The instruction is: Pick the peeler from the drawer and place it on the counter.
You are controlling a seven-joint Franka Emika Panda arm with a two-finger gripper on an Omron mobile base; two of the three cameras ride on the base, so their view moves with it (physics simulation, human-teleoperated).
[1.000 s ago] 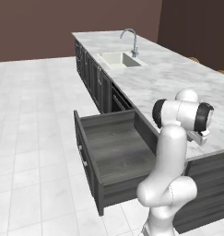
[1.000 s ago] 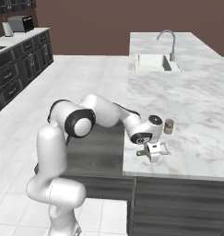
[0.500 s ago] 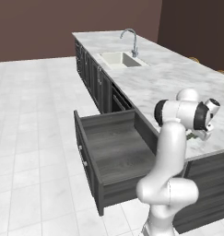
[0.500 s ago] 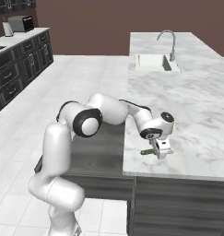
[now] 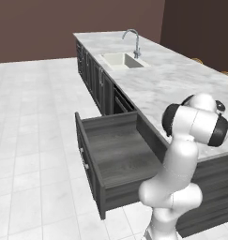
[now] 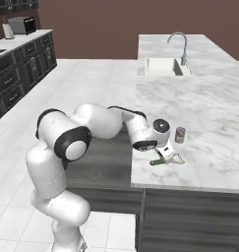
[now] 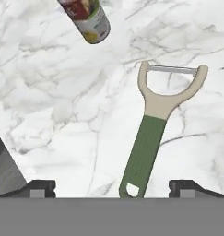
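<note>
Peeler [image 7: 152, 124] now lies on the bench [image 6: 214, 128]; the hand [image 7: 111, 186], fingers spread wide, has yet to grasp it — placement still to come.

Green-handled, cream-headed peeler [image 7: 152, 129] on grey-veined white counter [image 7: 62, 101]; dark grey drawer [image 5: 120, 154].

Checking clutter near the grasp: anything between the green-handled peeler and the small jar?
Nothing: bare white marble counter separates the green-handled Y-shaped peeler from the small metal-lidded jar, seen in the hand view.
</note>
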